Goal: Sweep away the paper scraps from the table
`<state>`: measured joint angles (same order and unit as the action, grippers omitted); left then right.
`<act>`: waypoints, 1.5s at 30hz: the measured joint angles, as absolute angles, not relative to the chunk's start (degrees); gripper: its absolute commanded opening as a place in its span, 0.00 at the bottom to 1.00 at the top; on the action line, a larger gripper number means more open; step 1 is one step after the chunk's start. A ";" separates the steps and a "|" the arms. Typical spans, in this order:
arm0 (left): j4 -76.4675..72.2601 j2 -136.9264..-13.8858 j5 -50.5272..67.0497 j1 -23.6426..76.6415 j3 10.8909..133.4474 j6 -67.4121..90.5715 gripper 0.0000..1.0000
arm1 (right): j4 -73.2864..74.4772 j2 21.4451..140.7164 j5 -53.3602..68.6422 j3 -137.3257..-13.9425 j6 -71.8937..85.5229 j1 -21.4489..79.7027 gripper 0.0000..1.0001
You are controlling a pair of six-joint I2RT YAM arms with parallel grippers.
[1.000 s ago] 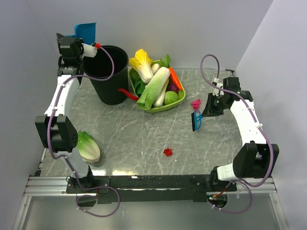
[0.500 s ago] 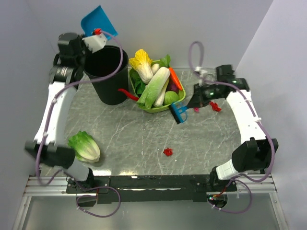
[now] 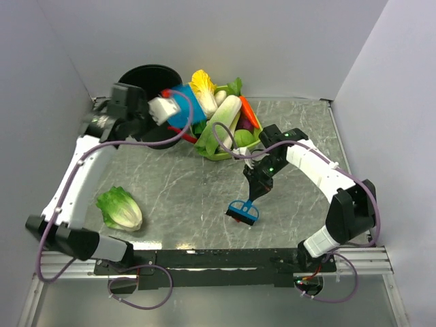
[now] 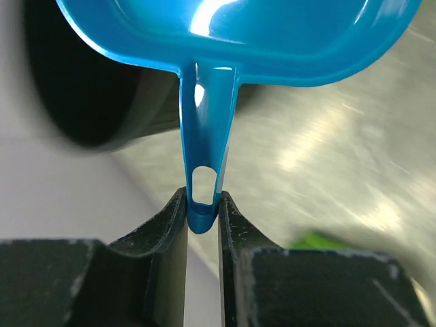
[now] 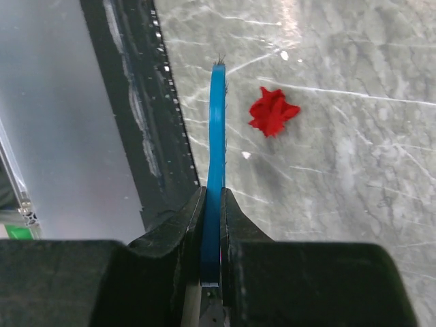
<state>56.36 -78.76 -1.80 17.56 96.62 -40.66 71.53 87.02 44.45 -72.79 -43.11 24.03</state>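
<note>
Right jaws pinching brush (image 5: 216, 136) beside red paper scrap (image 5: 272, 112); left jaws pinching dustpan (image 4: 238, 34) handle. Dustpan should land just beyond scrap before sweeping.

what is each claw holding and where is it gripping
Left claw pinches the blue dustpan by the tip of its handle. Right claw pinches the blue brush by its thin handle.

Top camera overlooks the whole table (image 3: 184, 184); wrist cameras see close patches.
</note>
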 measured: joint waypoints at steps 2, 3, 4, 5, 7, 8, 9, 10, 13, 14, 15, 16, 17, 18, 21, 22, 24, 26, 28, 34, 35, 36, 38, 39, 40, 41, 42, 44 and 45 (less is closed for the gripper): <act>61.08 -81.17 0.32 20.14 96.77 -40.16 0.01 | 70.57 88.01 43.75 -72.64 -43.18 24.03 0.00; 63.18 -82.24 1.04 21.52 96.77 -39.64 0.01 | 69.82 88.38 43.38 -72.42 -43.22 24.03 0.00; 65.04 -83.24 1.67 23.31 96.75 -39.18 0.01 | 68.84 88.55 43.03 -71.90 -43.27 24.03 0.00; 66.32 -83.96 1.83 25.04 96.71 -38.37 0.01 | 68.05 88.60 42.70 -71.13 -43.33 24.03 0.00; 67.29 -84.42 1.72 27.92 96.47 -37.47 0.01 | 66.81 88.64 42.22 -69.63 -43.27 24.03 0.00; 67.55 -84.42 1.65 29.36 96.29 -36.93 0.01 | 66.39 88.73 41.91 -69.23 -43.11 24.03 0.00; 67.79 -84.42 1.61 30.59 96.20 -36.60 0.01 | 65.63 88.79 41.30 -68.77 -42.81 24.03 0.00; 67.99 -84.36 1.52 31.64 96.12 -36.32 0.01 | 64.79 88.86 40.64 -68.34 -42.22 24.03 0.00; 68.18 -84.36 1.10 32.95 95.83 -36.12 0.01 | 63.37 89.69 38.74 -67.88 -39.79 23.35 0.00; 68.29 -84.36 0.69 32.99 95.70 -36.12 0.01 | 62.98 90.24 38.33 -67.88 -38.68 22.65 0.00; 68.34 -84.36 0.10 32.99 95.57 -36.16 0.01 | 62.72 90.85 38.13 -67.88 -37.60 21.43 0.00; 68.31 -84.36 -0.30 32.99 95.46 -36.21 0.01 | 62.54 91.44 37.95 -67.88 -36.49 19.84 0.00; 68.36 -84.31 -0.84 32.97 95.26 -36.29 0.01 | 62.46 91.98 37.76 -67.88 -35.42 17.85 0.00; 68.34 -84.27 -1.32 32.97 95.09 -36.36 0.01 | 62.50 92.33 37.50 -67.88 -34.65 15.59 0.00; 68.45 -84.16 -1.56 33.15 94.72 -36.69 0.01 | 63.22 92.05 36.21 -68.05 -34.04 9.28 0.00; 68.42 -84.05 -1.54 33.30 94.45 -36.88 0.01 | 64.05 91.77 35.70 -68.31 -34.24 7.35 0.00; 68.49 -83.35 -1.43 34.06 93.08 -37.50 0.01 | 65.56 90.78 34.89 -68.58 -35.07 4.58 0.00; 68.38 -82.15 -1.37 35.70 90.26 -38.50 0.01 | 68.05 89.30 34.83 -69.67 -36.18 2.63 0.00; 68.10 -80.68 -1.80 38.87 86.15 -39.66 0.01 | 70.13 87.55 35.03 -72.25 -36.62 1.10 0.00; 66.98 -78.61 -3.55 47.29 75.94 -42.02 0.01 | 72.01 86.17 36.32 -82.50 -36.86 -4.19 0.00; 66.65 -78.61 -3.92 48.03 75.07 -42.39 0.01 | 71.90 86.46 36.27 -83.94 -36.64 -5.34 0.00; 66.50 -78.61 -4.10 48.47 74.50 -42.74 0.01 | 71.48 86.72 36.16 -84.68 -36.38 -5.96 0.00; 66.11 -78.59 -4.60 48.86 73.60 -43.59 0.01 | 69.10 87.39 34.35 -85.73 -36.05 -6.94 0.00; 65.80 -78.56 -4.86 48.90 73.25 -43.99 0.01 | 66.87 87.61 32.56 -85.71 -36.16 -7.22 0.00; 65.49 -78.48 -5.08 48.95 72.86 -44.38 0.01 | 64.93 87.83 30.85 -85.65 -36.38 -7.29 0.00; 65.06 -78.35 -5.37 48.95 72.29 -44.69 0.01 | 61.69 87.92 28.21 -85.14 -37.17 -7.07 0.00; 64.71 -78.15 -5.56 48.99 71.64 -45.01 0.01 | 58.52 87.96 25.76 -84.53 -38.54 -6.61 0.00; 64.47 -77.67 -5.89 49.23 70.02 -45.67 0.01 | 52.14 88.77 19.92 -83.77 -41.82 -5.06 0.00; 64.40 -77.56 -5.89 49.36 69.52 -45.84 0.01 | 49.78 89.52 18.06 -83.77 -42.98 -4.34 0.00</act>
